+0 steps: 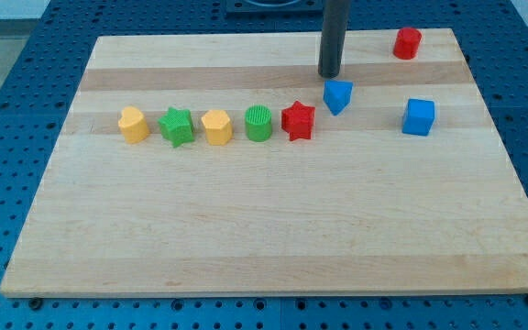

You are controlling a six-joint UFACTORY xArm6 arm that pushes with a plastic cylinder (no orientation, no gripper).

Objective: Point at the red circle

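Red circle (407,42) near the top right corner of the wooden surface (273,238), well apart from tip (329,74). Tip just above blue block (337,95), near but not touching. No gripper here, only a rod. In a row from left: yellow block (134,125), green star (177,126), yellow block (216,126), green circle (258,123), red star (298,121). Blue cube (419,116) at right. No readable writing.

Seven non-task plastic blocks on a light wooden board (273,238).
Mid-left row: yellow block (134,125), green star (177,126), yellow block (216,126), green cylinder (258,123), red star (298,121); blue wedge-like block (337,95) just beyond; blue cube (419,116) near right edge.
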